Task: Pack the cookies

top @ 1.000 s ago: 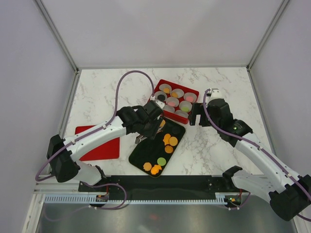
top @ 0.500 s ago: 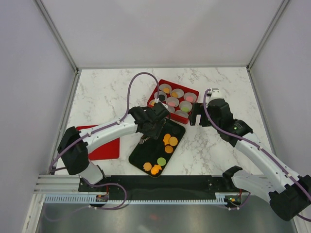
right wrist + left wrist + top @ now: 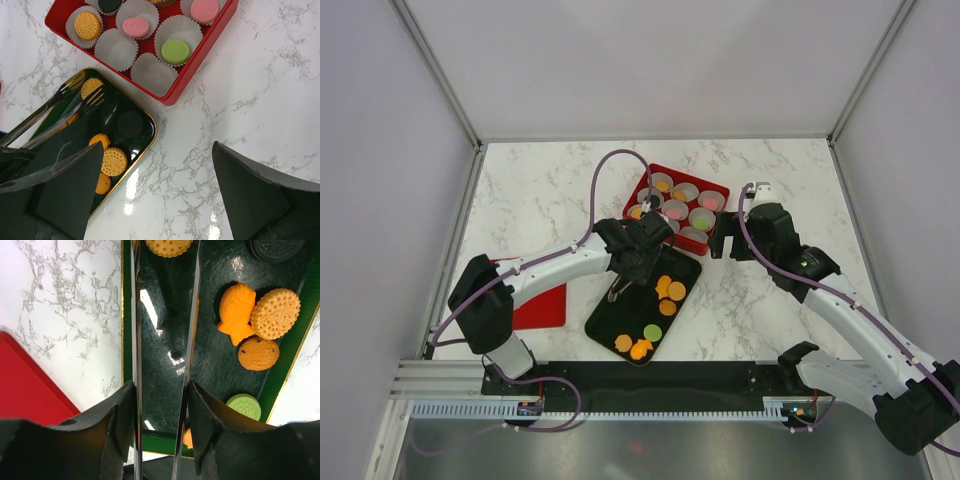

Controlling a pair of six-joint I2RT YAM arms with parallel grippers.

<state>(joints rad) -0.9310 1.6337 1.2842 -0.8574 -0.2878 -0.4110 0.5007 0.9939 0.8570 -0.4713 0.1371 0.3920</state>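
**Cookies [image 3: 272, 313] called for a light pinch**

Most lay flat on the glossy black tray [image 3: 620, 315], a few overlapping. Others sat in paper cups [image 3: 116, 49] inside the red box [image 3: 56, 21] just beyond it. They looked light, stiff and crumbly, so a hard squeeze would likely chip them, and they would probably skid on the shiny tray. The safest hold seemed to be across opposite edges of a disc lying clear of its neighbours.

The left gripper [image 3: 161, 415] was clamped on metal tongs [image 3: 135, 315]. Their forked tips flanked an orange cookie at the tray's far end, though contact could not be judged. The right gripper [image 3: 157, 150] hung spread wide and empty near box and tray.

The marble table [image 3: 260, 100] was smooth and level. Pale walls [image 3: 650, 70] closed three sides, and a red flat panel [image 3: 545, 310] lay at the left.
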